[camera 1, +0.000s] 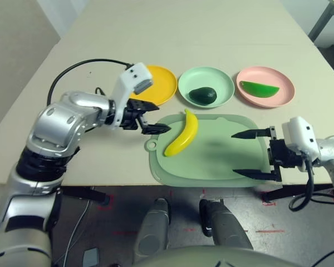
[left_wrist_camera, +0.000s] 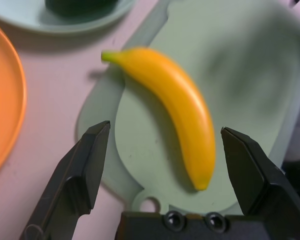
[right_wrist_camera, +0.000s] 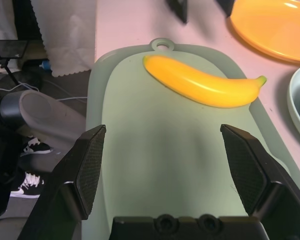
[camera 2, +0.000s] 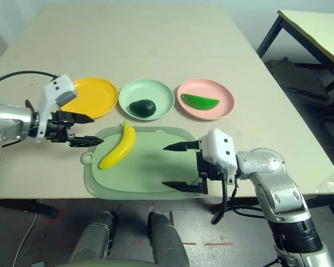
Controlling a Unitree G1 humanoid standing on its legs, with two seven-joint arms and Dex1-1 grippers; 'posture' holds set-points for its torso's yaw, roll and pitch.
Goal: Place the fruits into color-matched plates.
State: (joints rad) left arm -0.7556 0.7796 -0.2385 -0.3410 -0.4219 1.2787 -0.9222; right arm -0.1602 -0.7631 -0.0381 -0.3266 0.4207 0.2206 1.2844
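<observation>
Banana [camera 1: 182, 133] lies on the left part of the green cutting board [camera 1: 217, 150], stem toward one o'clock. Left gripper [camera 1: 159, 118], spread and empty, hovers at its ten o'clock; right gripper [camera 1: 234, 153], likewise spread and empty, at four o'clock. Yellow plate [camera 1: 161, 83] sits toward eleven o'clock; mint plate [camera 1: 211, 79], holding the avocado [camera 1: 203, 95], toward one; pink plate [camera 1: 278, 83], holding the watermelon wedge [camera 1: 260, 89], toward two.

The left arm [camera 1: 58, 128] is shiny silver with fat black rings, small round screws, a white box [camera 1: 134, 80] near the end, and a thin black cable [camera 1: 83, 61] that makes a big loop. The right arm [camera 2: 275, 181] is silver too, with a black ribbed ring [camera 2: 295, 237], a white box [camera 2: 219, 151] with little dark dots, and black cords. Both hands have black, pointy fingers [right_wrist_camera: 92, 172], and two round screws [right_wrist_camera: 208, 223] sit at the bottom of them.
</observation>
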